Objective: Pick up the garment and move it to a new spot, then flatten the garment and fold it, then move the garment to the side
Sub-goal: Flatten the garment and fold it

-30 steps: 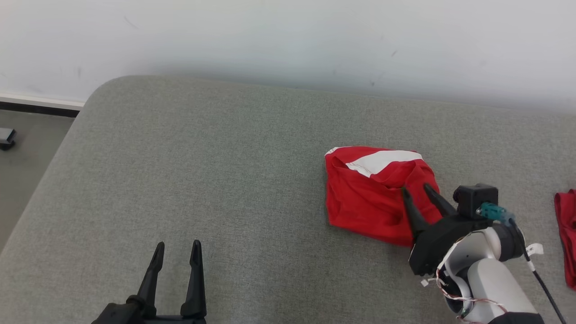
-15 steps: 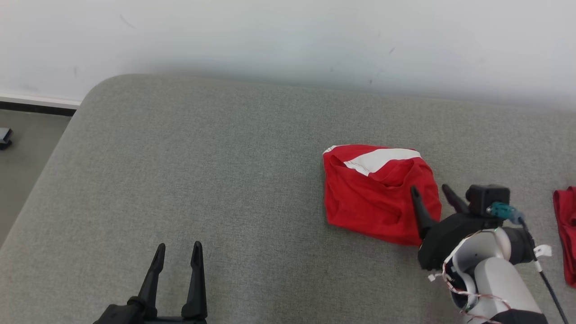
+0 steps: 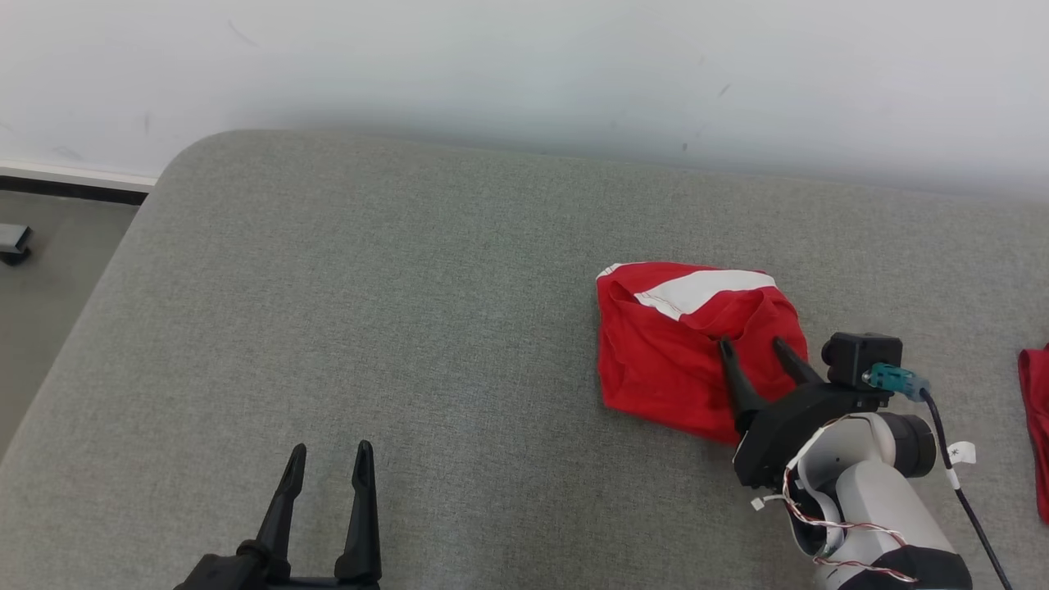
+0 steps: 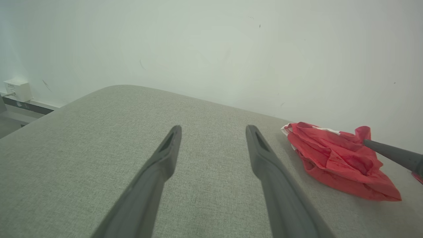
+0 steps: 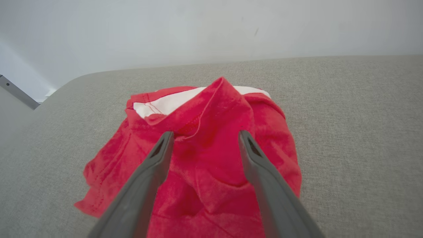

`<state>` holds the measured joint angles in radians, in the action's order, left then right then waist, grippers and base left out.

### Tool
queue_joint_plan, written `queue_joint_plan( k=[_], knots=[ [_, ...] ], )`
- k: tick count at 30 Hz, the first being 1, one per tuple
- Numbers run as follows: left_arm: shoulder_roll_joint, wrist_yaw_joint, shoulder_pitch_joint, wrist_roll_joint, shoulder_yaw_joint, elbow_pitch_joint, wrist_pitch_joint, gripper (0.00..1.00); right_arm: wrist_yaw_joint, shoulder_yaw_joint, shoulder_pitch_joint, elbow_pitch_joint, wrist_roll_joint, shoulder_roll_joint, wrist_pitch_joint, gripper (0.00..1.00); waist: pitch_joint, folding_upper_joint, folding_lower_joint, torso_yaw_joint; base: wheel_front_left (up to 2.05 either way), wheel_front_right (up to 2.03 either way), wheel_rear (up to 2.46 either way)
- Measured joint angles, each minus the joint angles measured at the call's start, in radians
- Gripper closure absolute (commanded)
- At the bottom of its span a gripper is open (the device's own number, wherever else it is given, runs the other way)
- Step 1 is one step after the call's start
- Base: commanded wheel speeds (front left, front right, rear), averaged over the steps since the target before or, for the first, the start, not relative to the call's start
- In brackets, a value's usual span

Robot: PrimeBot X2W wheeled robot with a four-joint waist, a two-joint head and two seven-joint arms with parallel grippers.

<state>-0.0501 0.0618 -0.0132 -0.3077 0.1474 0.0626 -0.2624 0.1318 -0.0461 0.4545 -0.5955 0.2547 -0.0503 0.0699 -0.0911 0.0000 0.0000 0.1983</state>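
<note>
On the right half of the cushion [image 3: 344, 270], the red garment [image 3: 664, 369] lies in a crumpled heap, with a white band on its far side. It looks soft, thin and light. It will likely bend and sag when it goes up, and loose parts may drag. It should not break or slip much. A good place to grab looks like the raised fold in the middle of the heap, or the hem by the white band.

The right gripper [image 3: 751, 344] is over the near right part of the heap. Its fingers are wide apart, one on each side of that fold, and hold nothing. I cannot tell if the tips touch the cloth. The left gripper [image 3: 331, 448] is well away on the near left, also wide, with nothing in it.

Bare cushion spreads out to the left of the heap, so that side has lots of room to lay the garment flat. The wall [image 3: 524, 65] is close behind the far edge. The left edge drops to the floor [image 3: 49, 279]. Another red cloth [image 3: 1037, 410] lies far right, so that way is tighter.
</note>
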Motion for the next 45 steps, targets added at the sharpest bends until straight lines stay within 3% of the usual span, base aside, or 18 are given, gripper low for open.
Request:
queue_joint_plan(
  k=[9, 11, 15, 16, 18, 33, 40, 41, 42, 43, 44, 45],
  knots=[
    [0.000, 0.001, 0.000, 0.002, 0.006, 0.000, 0.000, 0.00, 0.000, -0.003, 0.043, -0.080, -0.009, 0.000, -0.025, 0.03, -0.005, 0.0000, 0.0000, 0.005, 0.00, 0.00, 0.00],
    [0.000, 0.001, 0.000, 0.003, 0.007, 0.000, 0.000, 0.00, 0.000, 0.002, 0.056, -0.105, -0.019, 0.000, -0.026, 0.17, -0.006, 0.0000, 0.0000, 0.008, 0.00, 0.00, 0.00],
    [0.000, 0.001, 0.000, 0.003, 0.007, 0.000, 0.000, 0.00, 0.000, 0.002, 0.075, -0.142, -0.025, 0.000, -0.032, 0.29, -0.010, 0.0000, 0.0000, 0.012, 0.00, 0.00, 0.00],
    [0.000, 0.001, 0.000, 0.003, 0.007, 0.000, 0.000, 0.00, 0.000, 0.001, 0.079, -0.149, -0.025, 0.000, -0.035, 0.50, -0.011, 0.0000, 0.0001, 0.013, 0.00, 0.00, 0.00],
    [0.000, 0.005, 0.000, 0.003, 0.007, 0.000, 0.000, 0.00, 0.000, -0.004, 0.082, -0.162, -0.025, 0.000, -0.041, 0.58, -0.012, 0.0000, 0.0000, 0.014, 0.00, 0.00, 0.00],
    [0.000, 0.001, 0.000, 0.001, 0.005, -0.002, 0.000, 0.00, 0.000, -0.028, 0.095, -0.177, -0.009, 0.000, -0.072, 0.60, -0.014, 0.0000, 0.0001, 0.001, 0.00, 0.00, 0.00],
    [0.000, 0.001, 0.000, 0.001, 0.004, -0.002, 0.000, 0.00, 0.000, -0.009, 0.094, -0.198, -0.012, 0.000, -0.076, 0.68, -0.014, 0.0000, 0.0001, 0.001, 0.00, 0.00, 0.00],
    [0.000, 0.001, 0.000, 0.001, 0.004, -0.002, 0.000, 0.00, 0.000, -0.009, 0.095, -0.200, -0.012, 0.000, -0.076, 0.70, -0.014, 0.0000, 0.0001, 0.001, 0.00, 0.00, 0.00],
    [0.000, 0.001, 0.000, 0.001, 0.004, -0.002, 0.000, 0.00, 0.000, -0.009, 0.095, -0.203, -0.012, 0.000, -0.076, 0.86, -0.014, 0.0000, 0.0001, 0.002, 0.00, 0.00, 0.00],
    [0.000, 0.001, 0.000, 0.001, 0.004, -0.002, 0.000, 0.00, 0.000, -0.009, 0.095, -0.206, -0.015, 0.000, -0.076, 0.90, -0.014, 0.0000, 0.0001, 0.002, 0.00, 0.00, 0.00],
    [0.000, 0.001, 0.000, 0.001, 0.004, -0.001, 0.000, 0.00, 0.000, -0.009, 0.096, -0.208, -0.017, 0.000, -0.078, 1.00, -0.014, 0.0000, 0.0001, 0.003, 0.00, 0.00, 0.00],
    [0.000, 0.001, 0.001, 0.001, 0.004, -0.001, 0.000, 0.00, 0.000, -0.010, 0.097, -0.209, -0.017, 0.000, -0.079, 1.00, -0.014, 0.0000, 0.0001, 0.003, 0.00, 0.00, 0.00]
  ],
)
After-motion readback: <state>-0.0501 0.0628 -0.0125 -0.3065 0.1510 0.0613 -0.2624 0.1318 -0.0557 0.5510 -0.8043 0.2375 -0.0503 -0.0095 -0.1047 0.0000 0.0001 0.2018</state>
